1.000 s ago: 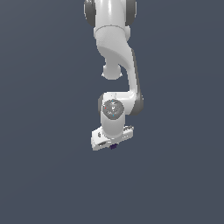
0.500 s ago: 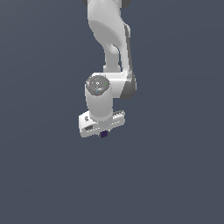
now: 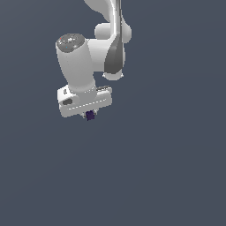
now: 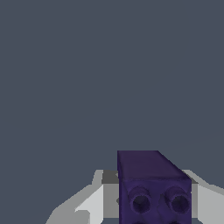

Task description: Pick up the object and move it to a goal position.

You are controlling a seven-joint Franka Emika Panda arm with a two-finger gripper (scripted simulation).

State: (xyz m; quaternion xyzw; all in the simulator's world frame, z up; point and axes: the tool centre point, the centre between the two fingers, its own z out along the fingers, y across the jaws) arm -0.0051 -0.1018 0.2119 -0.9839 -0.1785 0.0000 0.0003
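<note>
A flat, even slate-grey background fills both views, with no table edge, floor line or other surface to be made out. Against it, in the exterior view, the white arm [image 3: 90, 62] reaches in from the top and bends toward the exterior view's left, ending in the pincer [image 3: 90, 115], whose broad white body faces downward. Just below that body, between the short finger stubs, sits the object [image 3: 91, 115] — a very small dark purple-indigo block, much smaller than the pincer itself. The wrist view shows it close: the block [image 4: 153, 188] is oblong, with round studs on its near face, and it lies between the pincer's pale fingers [image 4: 94, 203], which flank it on either side. The pincer is closed down to the block's width and grips it — the block hangs in mid-air, touching nothing else.
</note>
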